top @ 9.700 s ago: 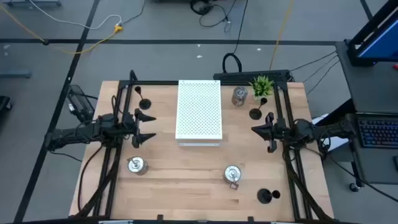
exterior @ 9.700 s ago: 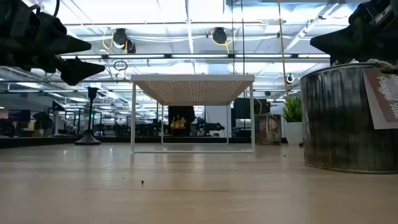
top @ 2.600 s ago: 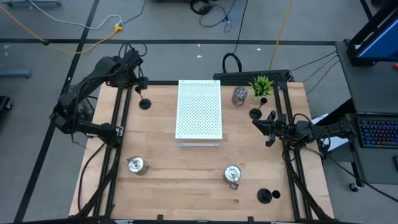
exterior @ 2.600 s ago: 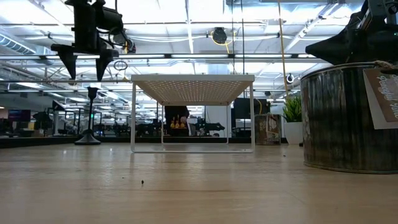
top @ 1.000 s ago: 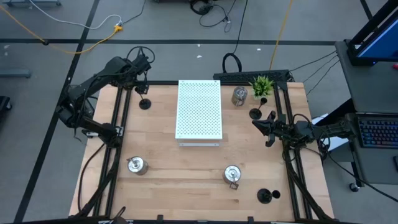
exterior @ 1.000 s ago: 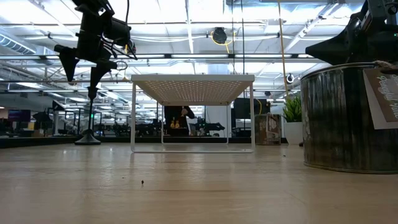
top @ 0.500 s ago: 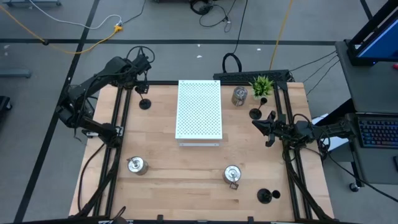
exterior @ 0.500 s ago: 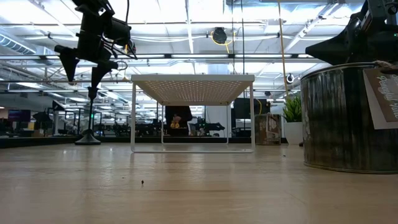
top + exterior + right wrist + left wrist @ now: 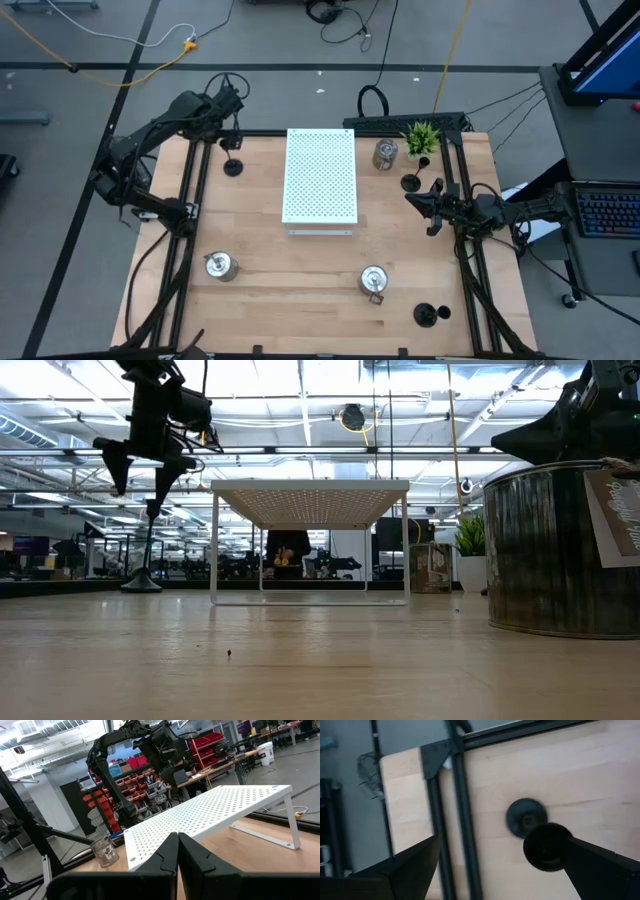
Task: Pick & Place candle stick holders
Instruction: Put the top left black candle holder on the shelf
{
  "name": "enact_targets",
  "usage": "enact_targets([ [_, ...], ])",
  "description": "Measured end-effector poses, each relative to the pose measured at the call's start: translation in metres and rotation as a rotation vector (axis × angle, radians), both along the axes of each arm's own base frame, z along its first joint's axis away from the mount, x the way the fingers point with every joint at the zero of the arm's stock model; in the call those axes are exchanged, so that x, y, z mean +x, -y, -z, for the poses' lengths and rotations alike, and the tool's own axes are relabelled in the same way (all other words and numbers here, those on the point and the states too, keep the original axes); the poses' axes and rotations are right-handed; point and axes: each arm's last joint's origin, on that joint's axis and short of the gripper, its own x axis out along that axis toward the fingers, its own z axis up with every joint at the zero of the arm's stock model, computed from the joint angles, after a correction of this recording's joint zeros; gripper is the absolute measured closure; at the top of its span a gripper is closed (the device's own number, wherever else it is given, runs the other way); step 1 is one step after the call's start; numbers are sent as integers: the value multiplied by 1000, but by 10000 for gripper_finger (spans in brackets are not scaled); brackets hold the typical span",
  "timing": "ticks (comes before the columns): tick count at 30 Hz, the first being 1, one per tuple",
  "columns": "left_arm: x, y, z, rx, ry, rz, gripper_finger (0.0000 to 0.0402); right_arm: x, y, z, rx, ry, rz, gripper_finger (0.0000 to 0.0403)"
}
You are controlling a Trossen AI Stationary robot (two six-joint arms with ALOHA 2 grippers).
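The left gripper (image 9: 232,140) hangs wide open and empty over the black candle holder (image 9: 232,166) at the table's upper left in the high view; it should drop straight so both fingers straddle the thin stem before closing. The right gripper (image 9: 432,207), shut and empty, waits at the right edge. In the low view the holder's stem is hard to make out against the clutter.

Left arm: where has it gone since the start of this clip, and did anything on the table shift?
The left arm swung from the table's left-middle edge to the far left corner; its open pincer now hangs over the matte black candle stick holder there, easing slightly lower in the last second. Nothing gripped yet. The right pincer stayed shut at the right edge; the white perforated board and the silver holders did not move.
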Motion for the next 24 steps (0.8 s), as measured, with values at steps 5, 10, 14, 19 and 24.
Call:
enact_targets([
  [5,1,-1,9,-6,8,8,2,0,0,0,3,2,-1,403],
  [10,-3,0,13,-21,-8,-14,2,0,0,0,3,1,-1,403],
  [14,-5,-2,13,-20,-11,-33,6,0,0,0,3,1,0,403],
  [19,-7,-3,14,-24,-12,-45,56,0,0,0,3,1,-1,403],
  [24,-6,-6,14,-2,5,-43,139,0,0,0,3,1,0,403],
])
